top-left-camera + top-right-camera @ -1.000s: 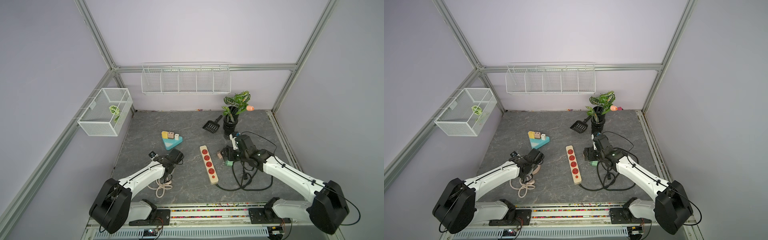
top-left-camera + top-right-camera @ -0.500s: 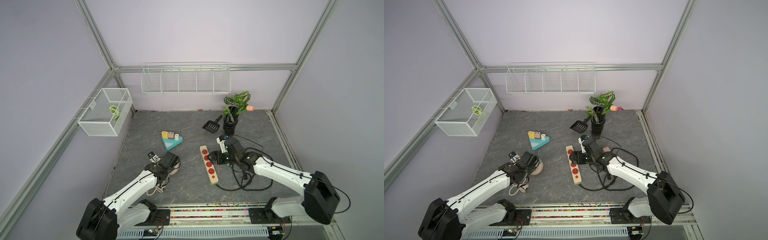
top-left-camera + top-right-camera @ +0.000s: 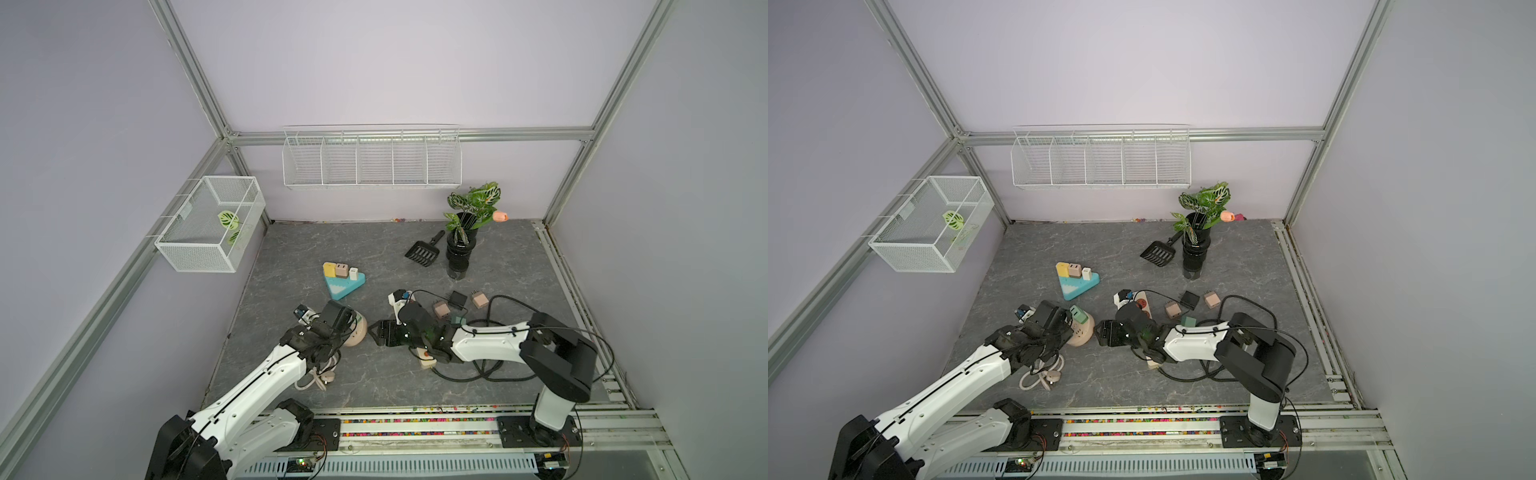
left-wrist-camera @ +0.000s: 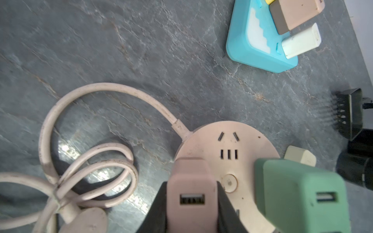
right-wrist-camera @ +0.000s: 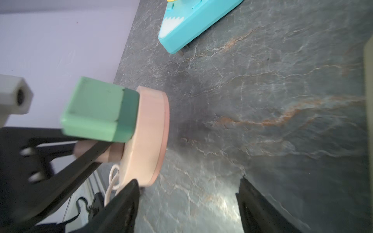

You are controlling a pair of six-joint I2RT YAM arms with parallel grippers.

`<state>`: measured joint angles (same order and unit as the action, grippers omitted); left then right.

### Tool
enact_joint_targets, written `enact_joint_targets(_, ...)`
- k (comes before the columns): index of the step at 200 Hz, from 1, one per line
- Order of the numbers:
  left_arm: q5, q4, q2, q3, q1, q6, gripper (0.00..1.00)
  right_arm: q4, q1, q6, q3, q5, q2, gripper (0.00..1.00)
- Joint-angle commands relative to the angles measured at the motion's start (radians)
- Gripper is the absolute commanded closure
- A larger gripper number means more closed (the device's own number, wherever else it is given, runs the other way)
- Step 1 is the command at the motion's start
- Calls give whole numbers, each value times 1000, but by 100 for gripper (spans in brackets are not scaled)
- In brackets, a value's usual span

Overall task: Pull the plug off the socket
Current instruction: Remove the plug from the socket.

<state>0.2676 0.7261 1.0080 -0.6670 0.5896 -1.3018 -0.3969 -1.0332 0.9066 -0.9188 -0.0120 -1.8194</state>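
Left gripper (image 4: pixel 191 201) clamps the pink plug (image 4: pixel 189 177), seated in the round socket (image 4: pixel 228 145), lifted off the worktop (image 4: pixel 141 60). Right gripper (image 5: pixel 186 189) gapes wide beside the socket, not around it. Pull now and you likely lift the unbraced socket higher.

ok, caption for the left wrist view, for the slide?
Left fingers clamp the pink plug seated in the round socket, with a green plug beside it.

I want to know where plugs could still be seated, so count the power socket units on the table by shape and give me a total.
Round pink socket: 1
Blue triangular socket: 1
Long power strip: 1
Total: 3
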Motion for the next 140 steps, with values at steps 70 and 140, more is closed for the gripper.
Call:
enact_joint_targets(70,-40,34,-11,-84,-12,-129,100,-262,-79,41,-60,114,-97,21)
enact_joint_targets(140,-116,-19,-4,-74,-14,-147,100,-280,-84,98,-91,183,-149,35)
